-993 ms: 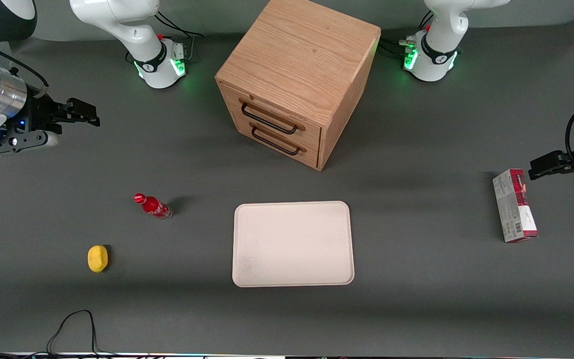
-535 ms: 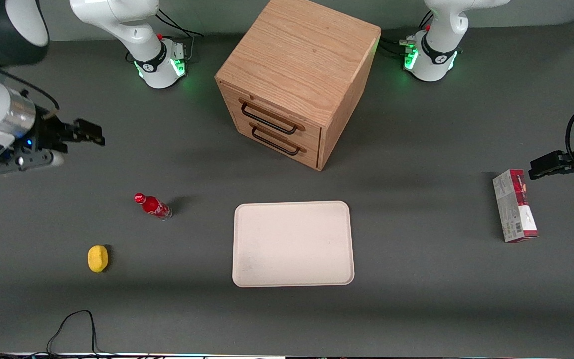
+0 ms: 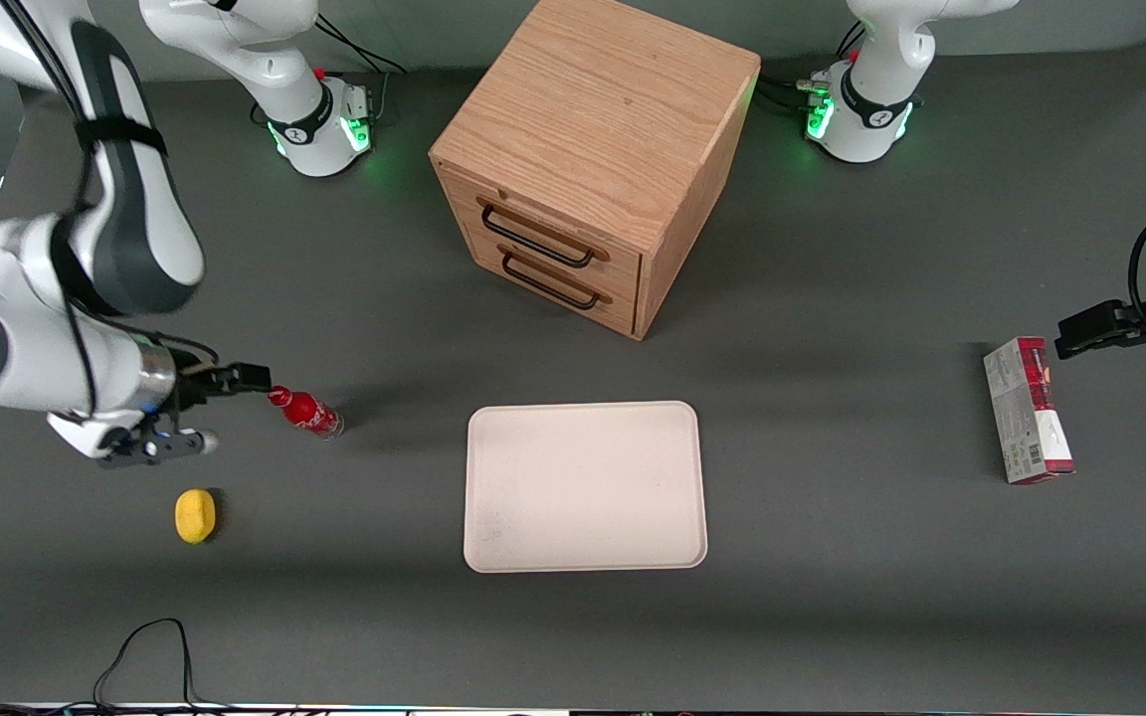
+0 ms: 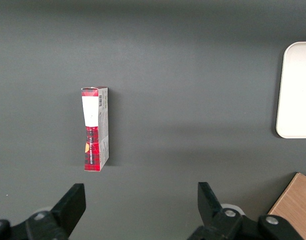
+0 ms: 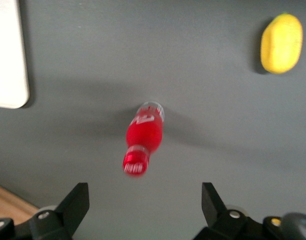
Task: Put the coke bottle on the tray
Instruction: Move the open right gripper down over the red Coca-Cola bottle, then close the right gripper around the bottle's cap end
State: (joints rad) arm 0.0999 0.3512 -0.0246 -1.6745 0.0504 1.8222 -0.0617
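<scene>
Lemon: a small yellow lemon [image 3: 195, 516] is seen nearest the front camera.
Tray: the big flat cream-white tray [image 3: 585, 486] is bare.
Bottle: the small red-capped coke bottle [image 3: 304, 411] is stood on the grey table, beside the tray.
Gripper: the black two-finger gripper [image 5: 145, 210] is held wide open above the bottle, grasping nothing; the cap is lined up between its fingers.

Dark grey matte table [image 3: 832, 557]. Small plastic coke bottle [image 3: 303, 410]: red cap, red label with white lettering, clear base. Flat rectangular tray [image 3: 585, 486]: cream-white, plain. Oval lemon [image 3: 195, 516]: yellow. Wooden two-drawer cabinet [image 3: 593, 159]: light oak grain, black handles. Rectangular carton [image 3: 1027, 410]: red and white, near the parked arm's table edge. Gripper [image 3: 235, 383] beside bottle cap: black fingers, spread apart.
</scene>
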